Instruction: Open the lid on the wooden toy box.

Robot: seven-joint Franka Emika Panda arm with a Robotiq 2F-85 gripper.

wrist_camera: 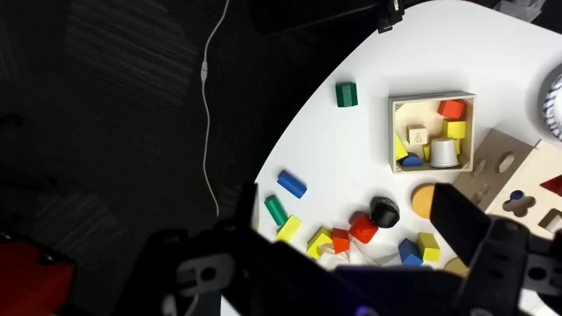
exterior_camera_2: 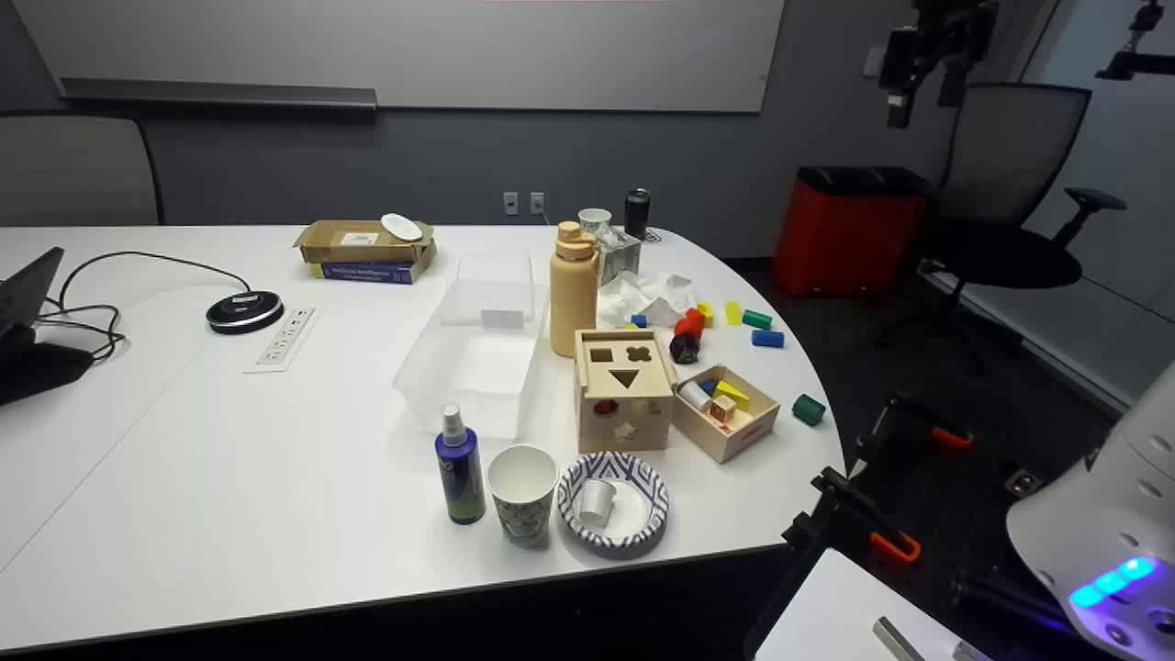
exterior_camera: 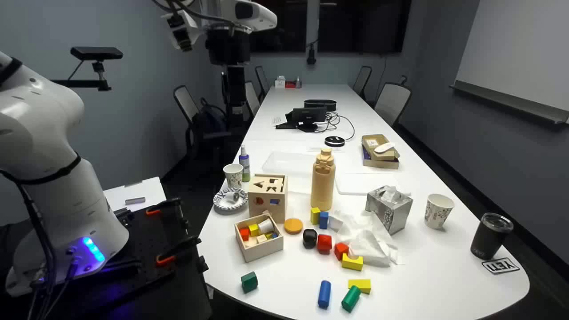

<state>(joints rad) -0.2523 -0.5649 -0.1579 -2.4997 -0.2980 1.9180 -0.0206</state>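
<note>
Puck (exterior_camera_2: 245, 314): 9 o'clock; dial centred on the box (exterior_camera_2: 647, 415) in an exterior view, 12 toward the whiteboard (exterior_camera_2: 569, 55).
Carton (exterior_camera_2: 321, 246): 10 o'clock, on a blue book (exterior_camera_2: 367, 273).
Spray (exterior_camera_2: 461, 477): 8 o'clock, upright.
Cup (exterior_camera_2: 523, 500): between 7 and 8, upright, just beside the spray.
Bottle (exterior_camera_2: 574, 303): 11 o'clock, upright, near the box.
Bowl (exterior_camera_2: 659, 508): 6 o'clock, patterned rim, small silvery cup (exterior_camera_2: 597, 503) inside.
Tissues (exterior_camera_2: 622, 262): 12 o'clock, partly behind the bottle.
Box: dial centre, upright on the table (exterior_camera_2: 275, 514).
Lid (exterior_camera_2: 621, 362): on top of the box, lying flat, cut-outs facing up; in my wrist view it's at 3 o'clock from the middle, cropped by the edge.
Black block (exterior_camera_2: 684, 349): 2 o'clock, a red one (exterior_camera_2: 688, 328) just past it.
Tray (exterior_camera_2: 751, 432): 3 o'clock, just beside the box, touching or not I can't tell; coloured blocks (exterior_camera_2: 732, 395) and a white cup (exterior_camera_2: 695, 397) in it.
Blue cylinder (exterior_camera_2: 767, 339): 2 o'clock, on its side.
Green block (exterior_camera_2: 808, 409): 3 o'clock, farther out than the tray, near the table edge.
Gripper (exterior_camera_2: 924, 106): between 1 and 2, up in the air, well apart from the box; I have the fingers released, spread wide, as the wrist view shows.
Arm base (exterior_camera_2: 1092, 514): between 3 and 4, off the table, blue lights (exterior_camera_2: 1111, 583) on.
</note>
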